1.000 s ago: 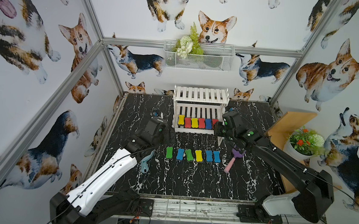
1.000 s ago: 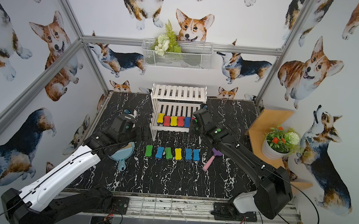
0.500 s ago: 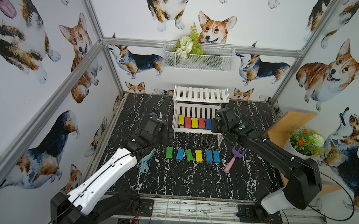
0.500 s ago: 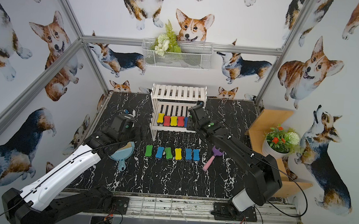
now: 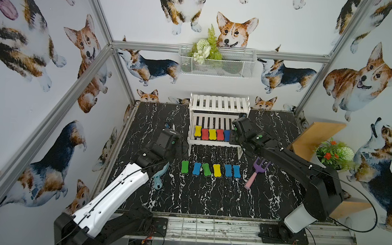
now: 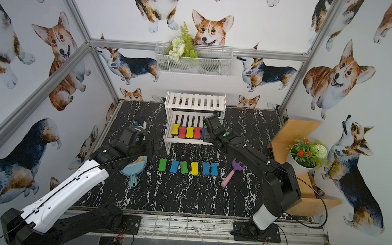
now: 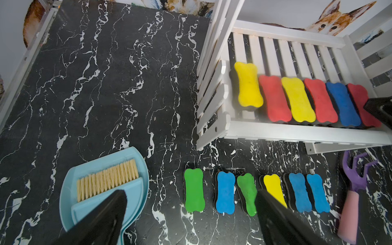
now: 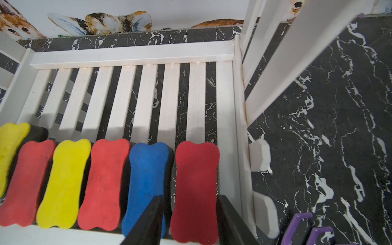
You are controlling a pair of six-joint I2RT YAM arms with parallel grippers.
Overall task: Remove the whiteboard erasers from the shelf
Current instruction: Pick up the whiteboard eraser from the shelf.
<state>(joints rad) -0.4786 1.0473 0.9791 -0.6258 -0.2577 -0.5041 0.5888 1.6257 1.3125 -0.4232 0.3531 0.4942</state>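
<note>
Several whiteboard erasers (image 8: 63, 182) lie in a row on the lower tier of the white shelf (image 5: 219, 103): yellow, red, yellow, red, blue, red. My right gripper (image 8: 189, 198) is at the row's right end, open. Its fingers straddle the last red eraser (image 8: 196, 165), with a thin gap on the blue eraser's side. In both top views this gripper (image 5: 232, 137) (image 6: 205, 134) hides that eraser. Several more erasers (image 5: 210, 169) lie in a line on the black floor before the shelf. My left gripper (image 7: 191, 193) hangs wide open and empty above the green one (image 7: 194, 186).
A purple-pink toy rake (image 5: 257, 172) lies right of the floor row. A light blue dustpan with a brush (image 7: 101, 186) sits to its left, under my left arm. A tan wooden stand (image 5: 317, 133) with a potted plant (image 5: 332, 155) is at the right. A wire basket (image 5: 216, 61) hangs on the back wall.
My right gripper has moved in over the shelf's lower tier and come down round the red eraser at the right end. The left arm has not moved.
</note>
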